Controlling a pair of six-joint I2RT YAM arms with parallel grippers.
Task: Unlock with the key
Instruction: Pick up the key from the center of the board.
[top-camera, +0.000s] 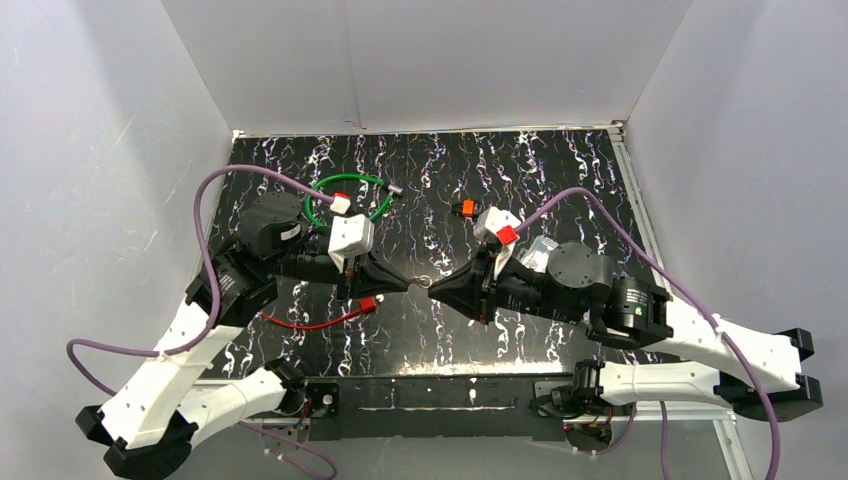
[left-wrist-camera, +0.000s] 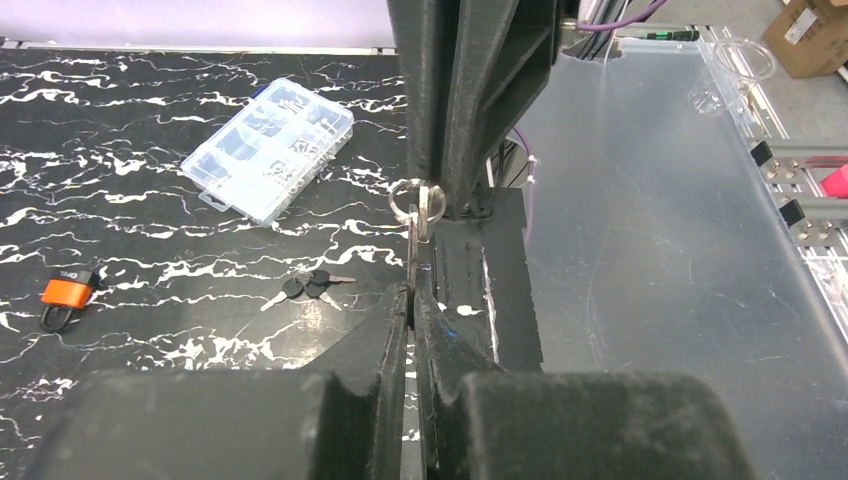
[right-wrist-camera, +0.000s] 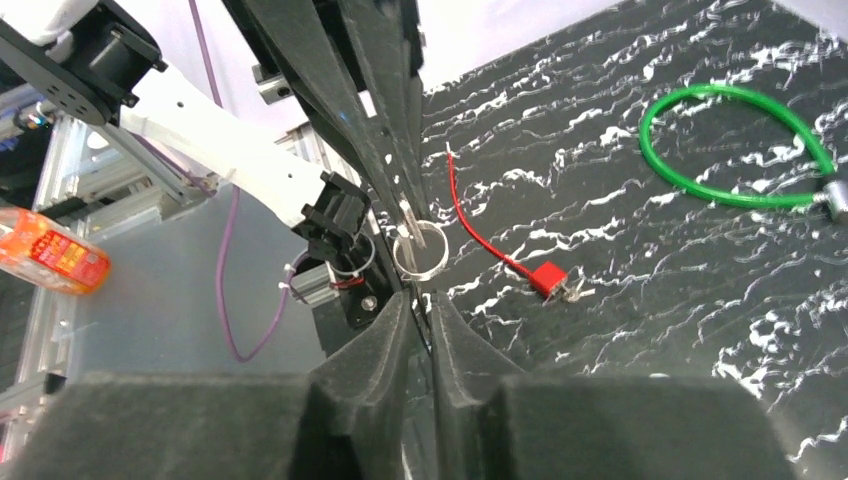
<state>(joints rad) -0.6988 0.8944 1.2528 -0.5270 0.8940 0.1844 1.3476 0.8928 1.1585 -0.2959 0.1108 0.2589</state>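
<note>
My two grippers meet tip to tip above the middle of the table. My left gripper (top-camera: 408, 284) (left-wrist-camera: 410, 292) is shut on a thin metal key (left-wrist-camera: 412, 250), which ends in a silver key ring (top-camera: 423, 282) (left-wrist-camera: 418, 204). My right gripper (top-camera: 433, 288) (right-wrist-camera: 421, 300) is shut on a thin dark piece right at that ring (right-wrist-camera: 420, 248). An orange padlock (top-camera: 465, 208) (left-wrist-camera: 68, 292) lies on the table behind the right arm. A small red padlock (top-camera: 367, 304) (right-wrist-camera: 548, 278) on a red cable lies under the left gripper.
A green cable lock (top-camera: 350, 200) (right-wrist-camera: 730, 150) lies at the back left. A clear plastic box (left-wrist-camera: 268, 148) and a bunch of black-headed keys (left-wrist-camera: 305, 285) lie on the marbled black table (top-camera: 420, 180). White walls enclose three sides.
</note>
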